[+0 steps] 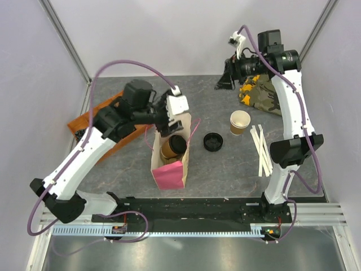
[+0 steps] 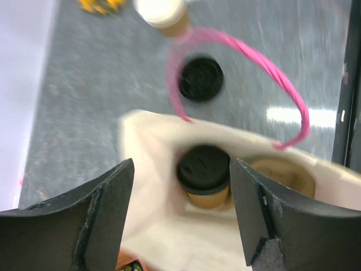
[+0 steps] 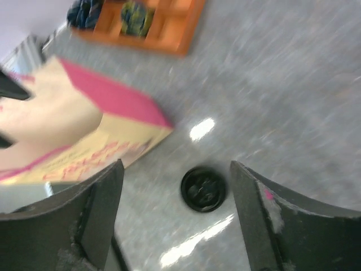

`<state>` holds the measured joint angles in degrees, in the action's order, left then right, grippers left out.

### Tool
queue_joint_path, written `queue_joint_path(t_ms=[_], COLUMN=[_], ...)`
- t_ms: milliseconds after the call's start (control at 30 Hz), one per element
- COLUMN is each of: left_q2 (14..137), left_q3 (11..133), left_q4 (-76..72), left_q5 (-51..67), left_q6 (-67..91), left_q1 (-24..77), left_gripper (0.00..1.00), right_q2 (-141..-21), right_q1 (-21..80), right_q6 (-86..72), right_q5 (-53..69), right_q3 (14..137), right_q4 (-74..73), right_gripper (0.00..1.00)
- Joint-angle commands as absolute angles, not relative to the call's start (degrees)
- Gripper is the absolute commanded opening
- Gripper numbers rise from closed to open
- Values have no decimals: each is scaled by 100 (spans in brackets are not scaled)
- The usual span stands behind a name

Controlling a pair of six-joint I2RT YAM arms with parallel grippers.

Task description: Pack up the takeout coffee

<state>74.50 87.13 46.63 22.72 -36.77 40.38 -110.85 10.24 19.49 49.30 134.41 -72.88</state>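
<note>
Status: takeout coffee (image 1: 176, 145) sits lid-up inside bag (image 1: 168, 172), near its 3 o'clock wall. Left gripper (image 2: 181, 165) is over the bag mouth, jaws spread, nothing held. Right gripper (image 3: 176, 165) is raised at 1 o'clock, jaws apart, empty. Bare table (image 1: 225, 169) separates bag from loose lid (image 1: 213, 141) at bag's 3 o'clock; lidless cup (image 1: 240, 122) is beyond at 2. Orange tray (image 1: 96, 127) is at bag's 9, partly under the left arm. Only left wrist shows a brown hollow beside the takeout coffee. Right wrist, blurred, shows bag's printed side.

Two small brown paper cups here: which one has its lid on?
The tan paper cup inside the cream-and-pink paper bag: a round black plastic lid caps it. The other tan cup stands open on the grey table, white inside showing.
</note>
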Motion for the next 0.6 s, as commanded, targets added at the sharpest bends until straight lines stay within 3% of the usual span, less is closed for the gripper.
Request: queue_joint_path(t_ms=[0, 233, 567], left_q2=[7225, 6910, 5670], left_q3=[9772, 10284, 8835], left_q4=[4227, 4682, 5388], left_q5=[2144, 2180, 2311], left_q6=[-2234, -1416, -669], left_q1=[3824, 3068, 2558], left_gripper=[80, 88, 94], right_q2=[-10864, -10714, -10292], right_q1=[1142, 2240, 3813], right_q6=[987, 1474, 3961], right_q5=[5309, 4861, 3745], right_q3=[13738, 13526, 12737], right_q4=[-5892, -5054, -6020], right_gripper=[79, 79, 77])
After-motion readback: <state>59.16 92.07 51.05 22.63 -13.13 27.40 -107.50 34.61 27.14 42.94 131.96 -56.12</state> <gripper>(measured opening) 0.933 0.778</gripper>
